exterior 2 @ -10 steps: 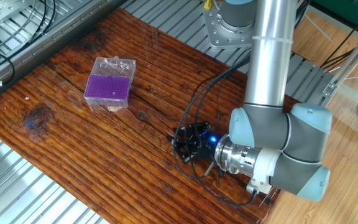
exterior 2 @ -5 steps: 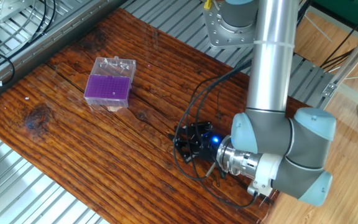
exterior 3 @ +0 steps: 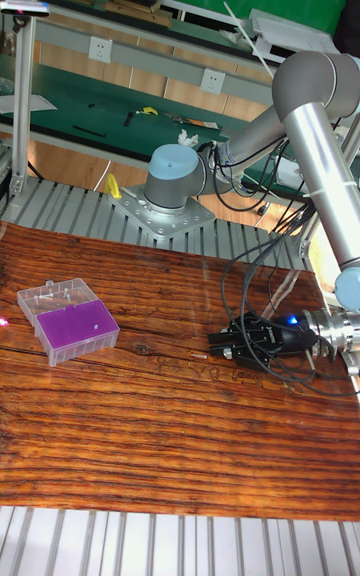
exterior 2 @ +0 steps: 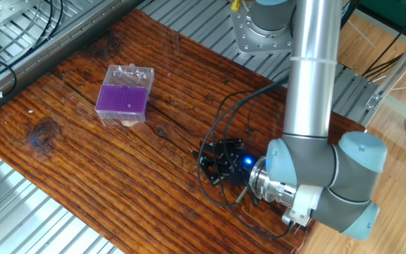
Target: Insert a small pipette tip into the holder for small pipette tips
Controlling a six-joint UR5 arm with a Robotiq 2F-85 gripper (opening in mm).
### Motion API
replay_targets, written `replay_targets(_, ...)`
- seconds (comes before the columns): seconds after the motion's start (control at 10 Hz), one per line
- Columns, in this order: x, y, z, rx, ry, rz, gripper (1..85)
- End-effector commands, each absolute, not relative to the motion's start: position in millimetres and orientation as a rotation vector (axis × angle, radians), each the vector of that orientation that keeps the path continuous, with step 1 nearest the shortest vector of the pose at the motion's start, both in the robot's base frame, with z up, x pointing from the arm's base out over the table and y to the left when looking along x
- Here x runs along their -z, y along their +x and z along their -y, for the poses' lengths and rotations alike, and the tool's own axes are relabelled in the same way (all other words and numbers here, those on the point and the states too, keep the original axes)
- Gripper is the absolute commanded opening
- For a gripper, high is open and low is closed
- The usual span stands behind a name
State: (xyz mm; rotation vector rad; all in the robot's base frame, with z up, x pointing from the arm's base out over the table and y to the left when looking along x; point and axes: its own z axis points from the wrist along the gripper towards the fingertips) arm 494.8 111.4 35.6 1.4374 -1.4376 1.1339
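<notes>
Low over the table [exterior 2: 83, 162], gripper [exterior 2: 210, 164], jaws empty.

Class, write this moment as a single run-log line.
claw: low over table, empty | holder: far off, untouched | pipette tip: on table by claw

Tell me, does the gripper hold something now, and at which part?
It holds nothing. The gripper lies low over the wooden table, far from the purple-topped holder. Its fingers are dark and small in both views, and a pipette tip lies on the table near them.
</notes>
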Motion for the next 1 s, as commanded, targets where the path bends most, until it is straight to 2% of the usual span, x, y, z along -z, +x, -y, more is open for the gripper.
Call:
replay_targets(0.0, -34, 491, -108, -1.124, 1.420, 1.430, 31.7)
replay_targets(0.9, -19, 488, -104, -1.097, 1.460, 1.493, 31.0)
